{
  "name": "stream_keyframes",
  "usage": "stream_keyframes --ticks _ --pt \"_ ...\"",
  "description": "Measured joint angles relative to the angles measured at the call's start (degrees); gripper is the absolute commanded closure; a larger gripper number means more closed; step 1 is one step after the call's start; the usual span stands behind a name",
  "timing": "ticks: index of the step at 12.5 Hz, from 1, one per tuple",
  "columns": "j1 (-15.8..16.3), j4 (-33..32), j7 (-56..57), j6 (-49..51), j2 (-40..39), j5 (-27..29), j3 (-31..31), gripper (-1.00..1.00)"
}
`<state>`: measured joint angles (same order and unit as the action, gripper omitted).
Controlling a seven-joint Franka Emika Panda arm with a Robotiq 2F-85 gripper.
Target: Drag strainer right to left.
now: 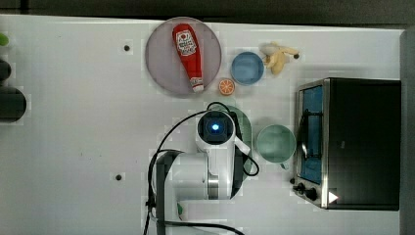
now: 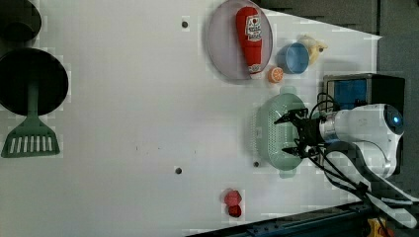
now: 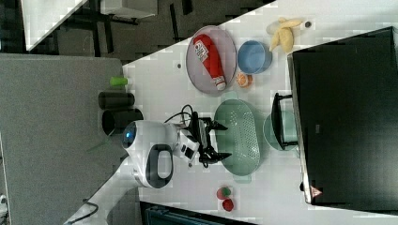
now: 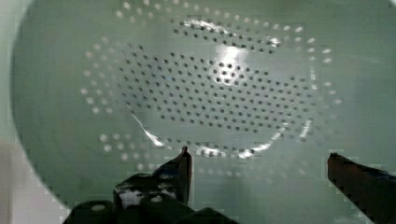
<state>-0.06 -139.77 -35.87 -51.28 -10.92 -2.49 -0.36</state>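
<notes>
The white worktop carries a black oven at the top view's right edge. Beside the oven stands a green cup, and next to that lies the strainer, near a plate holding a ketchup bottle. Over the strainer's holed inside hang the jaws, spread wide and empty.

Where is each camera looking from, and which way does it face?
Top view: overhead, straight down; the white arm covers most of the pale green oval plastic strainer.
Left view: high, oblique; arm enters from the left view's right, open claw over the strainer.
Right view: high, opposite side; arm from the right view's left.
Wrist view: on the arm, facing into the strainer's holes; fingertips show.
All four share the strainer.
</notes>
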Motion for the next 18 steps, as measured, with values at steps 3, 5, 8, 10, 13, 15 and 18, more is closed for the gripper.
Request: stream_keyframes --ticks 3,5,8,10,13,15,18 --pt "-0.13 0.22 -4.25 -7.08 -4.59 -0.59 0.77 -1.00" --pt "0.18 -0.11 -5.48 -8.92 -7.19 -0.87 1.60 -1.00" --pt "1.41 0.67 -6.41 -13.18 -11.02 -0.95 1.63 -1.00" --pt "1.56 -0.11 -8.50 -13.85 -11.01 0.64 1.87 -1.00" --pt "1.38 0.78 -11.11 -12.90 -10.88 -0.14 3.08 -1.00" --pt "2.83 0.34 -11.75 -13.46 -10.84 0.35 3.27 -1.00" --pt "5.81 0.34 -15.44 -11.83 -10.98 1.68 6.72 -1.00"
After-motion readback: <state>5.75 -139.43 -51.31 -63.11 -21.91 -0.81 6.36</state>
